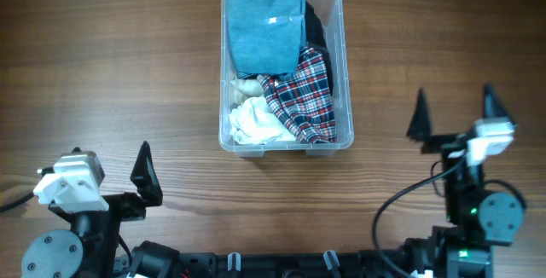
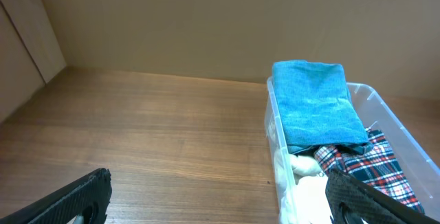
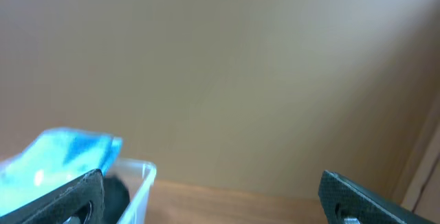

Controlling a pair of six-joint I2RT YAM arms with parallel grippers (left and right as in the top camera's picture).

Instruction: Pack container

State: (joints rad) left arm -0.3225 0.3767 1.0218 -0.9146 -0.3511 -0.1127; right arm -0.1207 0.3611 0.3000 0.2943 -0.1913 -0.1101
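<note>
Fingers [image 2: 75, 196] wide apart on your left gripper [image 2: 218, 177] and right gripper [image 1: 455, 99]; container [image 1: 286, 147] holds blue towel [image 1: 264, 18], plaid cloth [image 1: 307, 90].

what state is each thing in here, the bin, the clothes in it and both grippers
container: no lid on, packed with fabric
blue towel: folded, on top at the far end, over the rim
plaid cloth: rumpled, inside, near right side
white cloth: bunched, inside, near left corner
left gripper: open, empty
right gripper: open, empty
</note>
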